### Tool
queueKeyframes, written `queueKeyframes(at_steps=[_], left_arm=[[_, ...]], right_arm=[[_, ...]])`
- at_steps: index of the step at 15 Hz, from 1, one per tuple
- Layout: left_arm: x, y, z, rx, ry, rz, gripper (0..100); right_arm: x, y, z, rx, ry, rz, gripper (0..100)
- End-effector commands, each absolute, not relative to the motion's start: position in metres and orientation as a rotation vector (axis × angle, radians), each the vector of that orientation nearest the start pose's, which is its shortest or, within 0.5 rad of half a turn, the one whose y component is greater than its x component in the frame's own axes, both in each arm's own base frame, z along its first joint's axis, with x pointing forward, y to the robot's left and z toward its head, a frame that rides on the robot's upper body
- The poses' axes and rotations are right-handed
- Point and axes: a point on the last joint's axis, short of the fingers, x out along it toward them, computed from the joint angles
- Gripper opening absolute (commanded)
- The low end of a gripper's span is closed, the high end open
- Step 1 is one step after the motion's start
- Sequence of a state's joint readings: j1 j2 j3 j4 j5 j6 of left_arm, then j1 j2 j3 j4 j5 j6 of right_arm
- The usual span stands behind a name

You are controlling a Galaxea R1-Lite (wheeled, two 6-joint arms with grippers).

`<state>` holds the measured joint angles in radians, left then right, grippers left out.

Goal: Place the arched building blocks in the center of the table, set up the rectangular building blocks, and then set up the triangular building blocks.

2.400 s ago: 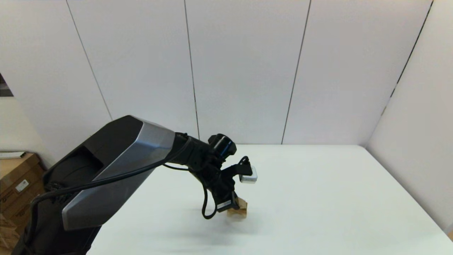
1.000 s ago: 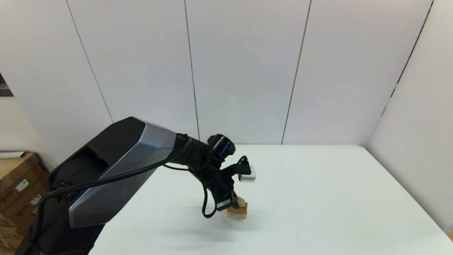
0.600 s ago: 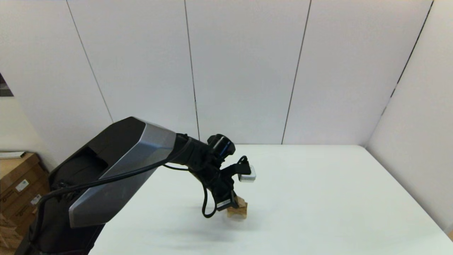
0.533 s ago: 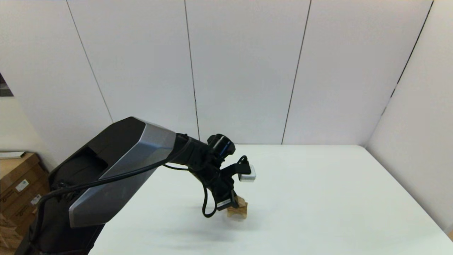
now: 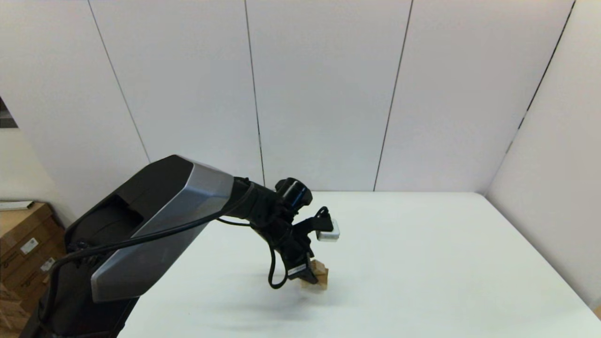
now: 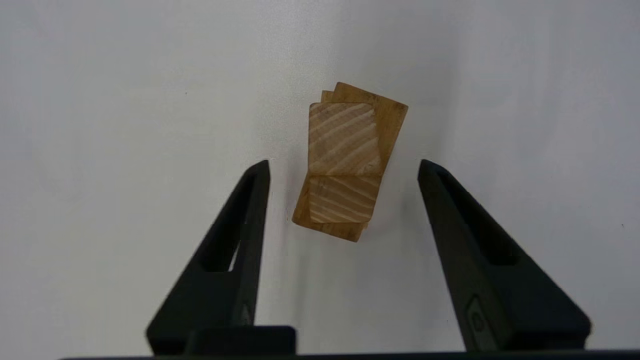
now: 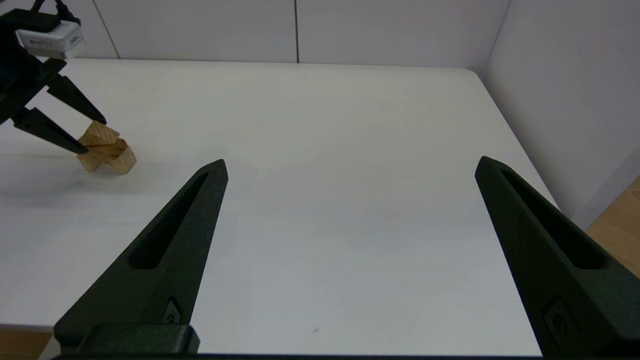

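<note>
The left gripper (image 6: 344, 167) hangs half open and empty directly above the block stack at mid-bench (image 5: 422, 263), wedge (image 6: 342, 160) topmost, its ridge crossing the finger gap; the right gripper (image 7: 350, 167), open, idles well apart.

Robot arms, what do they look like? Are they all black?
Mostly black. The left arm has a big black shell with a silver-grey panel, and a thin black cable loops under its wrist. A small silver-white box sits near the left gripper. Both grippers have two long, pointed black fingers with slots cut in them. The right gripper looks the same.
</note>
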<state>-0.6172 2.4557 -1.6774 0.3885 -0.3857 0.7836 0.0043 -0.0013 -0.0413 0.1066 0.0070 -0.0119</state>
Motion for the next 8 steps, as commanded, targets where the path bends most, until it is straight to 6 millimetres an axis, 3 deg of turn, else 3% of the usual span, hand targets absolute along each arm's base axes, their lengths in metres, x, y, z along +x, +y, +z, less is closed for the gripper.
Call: queueKeyframes(at_steps=[1, 2, 3, 5, 8], left_arm=[[0.366, -0.261, 0.061, 0.755, 0.724, -1.281, 100], [0.367, -0.251, 0.091, 0.747, 0.662, -1.251, 100], [0.362, -0.234, 0.137, 0.722, 0.583, -1.196, 100], [0.339, -0.2, 0.213, 0.656, 0.477, -1.095, 100], [0.27, -0.13, 0.31, 0.538, 0.387, -0.938, 100]], right_arm=[[-0.026, 0.0, 0.076, -0.012, 0.064, 0.013, 100], [-0.026, 0.0, 0.076, -0.012, 0.064, 0.013, 100], [-0.026, 0.0, 0.076, -0.012, 0.064, 0.013, 100], [-0.026, 0.0, 0.076, -0.012, 0.064, 0.013, 100], [-0.026, 0.0, 0.076, -0.012, 0.064, 0.013, 100]])
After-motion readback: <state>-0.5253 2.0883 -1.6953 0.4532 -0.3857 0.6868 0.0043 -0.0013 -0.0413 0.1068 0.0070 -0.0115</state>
